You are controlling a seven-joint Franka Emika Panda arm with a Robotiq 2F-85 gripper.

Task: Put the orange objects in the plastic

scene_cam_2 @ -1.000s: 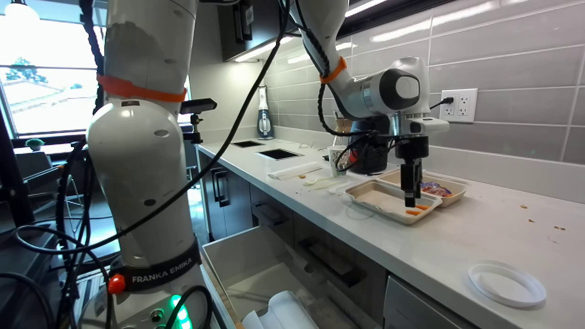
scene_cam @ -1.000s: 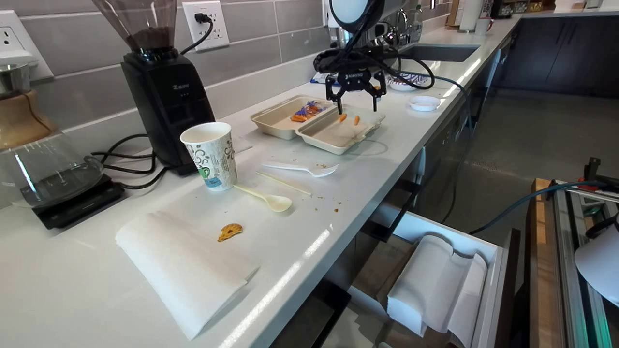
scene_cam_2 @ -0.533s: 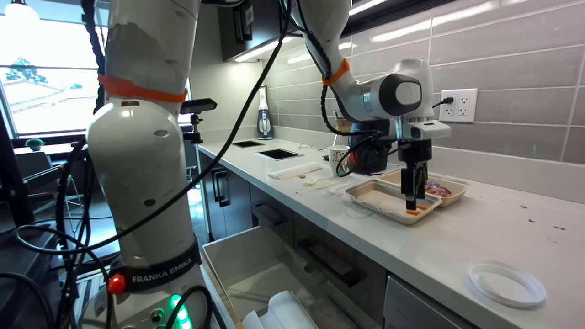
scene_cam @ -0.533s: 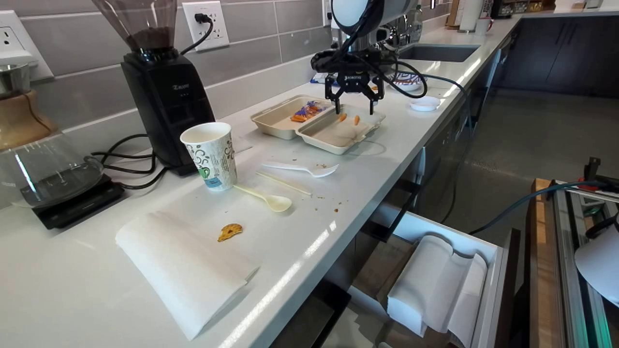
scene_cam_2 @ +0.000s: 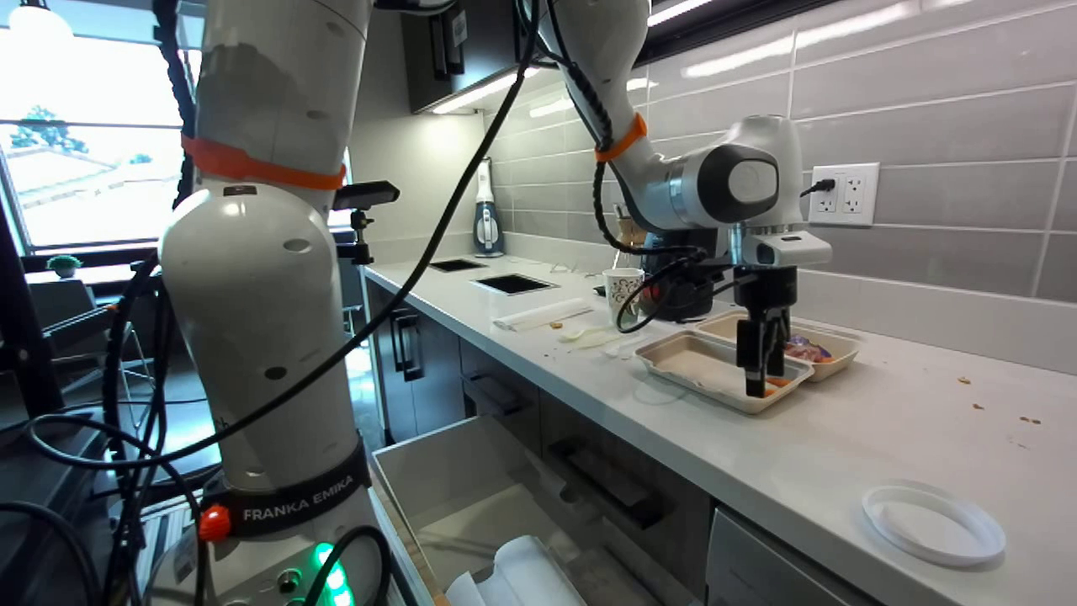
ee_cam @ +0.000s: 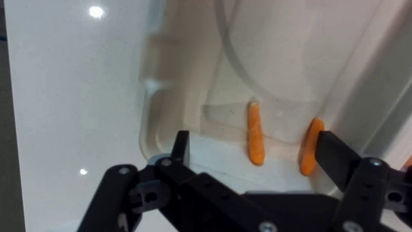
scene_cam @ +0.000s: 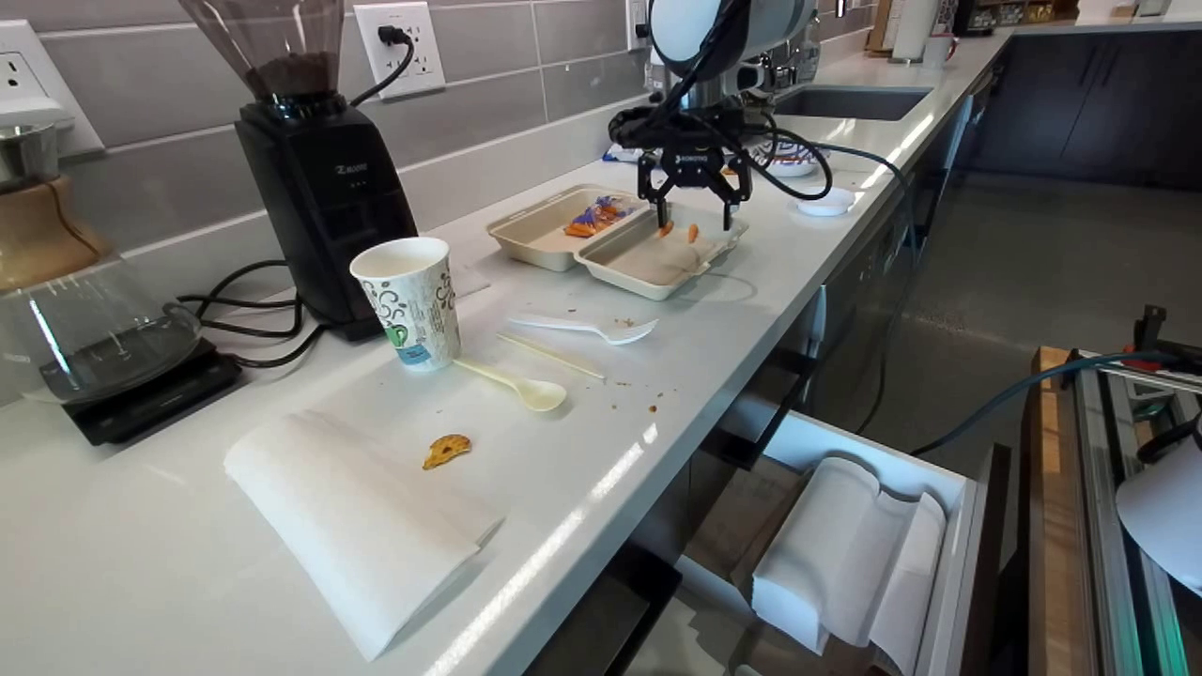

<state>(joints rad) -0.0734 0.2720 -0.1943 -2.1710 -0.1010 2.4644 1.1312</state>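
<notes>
Two small orange pieces, like baby carrots, lie in one half of a beige clamshell container. In the wrist view one piece (ee_cam: 256,135) is midway between the fingers; the second piece (ee_cam: 310,148) is beside the right-hand finger, which partly covers it. They also show in an exterior view (scene_cam: 693,234). My gripper (ee_cam: 256,141) is open, empty, and pointing down low over that half; it shows in both exterior views (scene_cam: 695,225) (scene_cam_2: 764,383). A clear and purple plastic bag (scene_cam: 606,215) with orange pieces lies in the container's other half, also visible here (scene_cam_2: 802,348).
The container's rim (scene_cam: 624,284) surrounds the pieces. A paper cup (scene_cam: 413,310), fork (scene_cam: 587,326), spoon (scene_cam: 526,390) and black grinder (scene_cam: 324,197) stand or lie on the counter. A white lid (scene_cam_2: 934,522) lies near the counter edge, well away from an open drawer (scene_cam_2: 471,488).
My open gripper has moved down toward the container half with the two orange pieces. The pieces, bag and container have not moved.
</notes>
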